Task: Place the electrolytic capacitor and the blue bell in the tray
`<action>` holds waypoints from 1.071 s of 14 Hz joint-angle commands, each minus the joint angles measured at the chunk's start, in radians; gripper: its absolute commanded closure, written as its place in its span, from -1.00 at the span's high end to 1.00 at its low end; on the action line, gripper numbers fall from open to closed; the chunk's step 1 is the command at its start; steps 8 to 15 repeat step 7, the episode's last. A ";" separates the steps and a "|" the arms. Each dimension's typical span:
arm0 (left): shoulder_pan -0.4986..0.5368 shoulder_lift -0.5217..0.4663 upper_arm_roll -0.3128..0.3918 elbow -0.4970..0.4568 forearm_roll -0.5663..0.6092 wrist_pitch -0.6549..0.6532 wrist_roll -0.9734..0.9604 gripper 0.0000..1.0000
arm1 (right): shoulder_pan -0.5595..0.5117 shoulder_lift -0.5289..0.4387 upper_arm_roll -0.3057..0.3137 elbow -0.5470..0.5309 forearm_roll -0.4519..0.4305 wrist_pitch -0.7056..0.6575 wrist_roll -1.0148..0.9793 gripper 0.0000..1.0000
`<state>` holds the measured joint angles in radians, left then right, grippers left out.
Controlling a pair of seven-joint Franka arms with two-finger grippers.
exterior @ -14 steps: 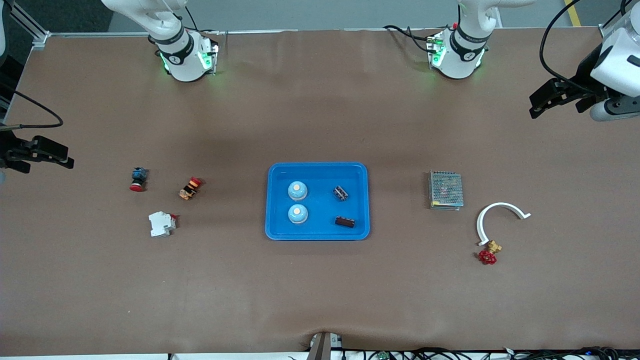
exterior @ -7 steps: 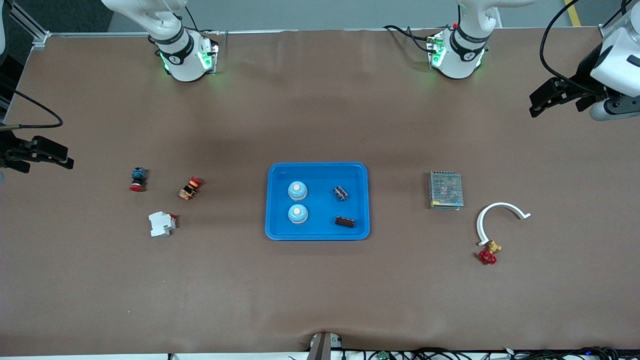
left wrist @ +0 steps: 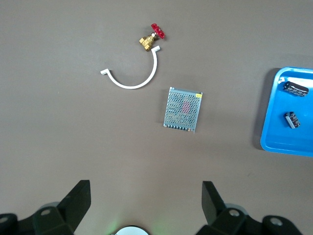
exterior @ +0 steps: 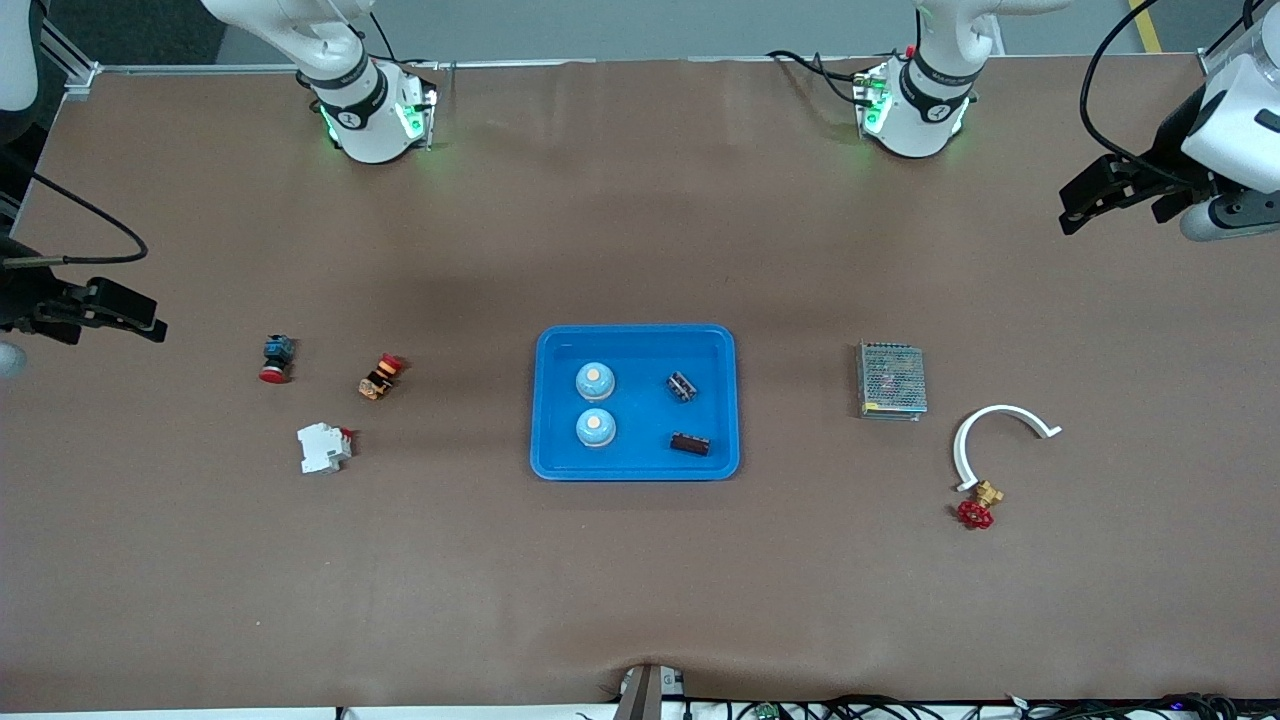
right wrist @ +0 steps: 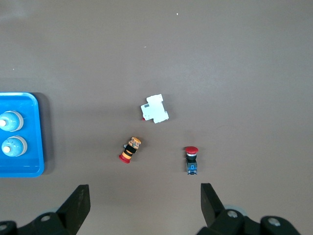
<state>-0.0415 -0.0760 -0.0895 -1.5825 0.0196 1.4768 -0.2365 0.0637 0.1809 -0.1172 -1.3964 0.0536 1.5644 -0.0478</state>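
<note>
The bright-blue tray [exterior: 636, 333] lies mid-table. In it are two blue bells [exterior: 595, 380] [exterior: 596, 427] toward the right arm's end. Two dark electrolytic capacitors [exterior: 682, 386] [exterior: 690, 443] lie in it toward the left arm's end. My left gripper [exterior: 1070, 210] is open and empty, high over the table's edge at the left arm's end. My right gripper [exterior: 150, 315] is open and empty, high over the right arm's end. The left wrist view shows the tray [left wrist: 274, 142] and capacitors [left wrist: 295, 88]. The right wrist view shows the tray [right wrist: 29, 169] and bells [right wrist: 11, 121].
A grey mesh box [exterior: 891, 379], a white curved piece [exterior: 965, 473] and a red-handled brass valve [exterior: 978, 505] lie toward the left arm's end. A blue-and-red push button [exterior: 275, 358], an orange-red switch [exterior: 380, 376] and a white breaker [exterior: 323, 447] lie toward the right arm's end.
My right gripper has shifted a little toward the middle of the table. The left arm and the objects have not moved.
</note>
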 commanded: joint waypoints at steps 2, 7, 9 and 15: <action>0.006 -0.011 -0.006 0.007 -0.009 -0.032 0.023 1.00 | -0.013 -0.011 -0.001 -0.001 -0.009 0.026 0.013 1.00; 0.006 -0.011 -0.004 0.007 -0.012 -0.033 0.022 1.00 | -0.016 -0.011 -0.001 -0.003 -0.011 0.045 0.011 1.00; 0.006 -0.011 -0.004 0.007 -0.012 -0.033 0.022 1.00 | -0.016 -0.011 -0.001 -0.003 -0.011 0.045 0.011 1.00; 0.006 -0.011 -0.004 0.007 -0.012 -0.033 0.022 1.00 | -0.016 -0.011 -0.001 -0.003 -0.011 0.045 0.011 1.00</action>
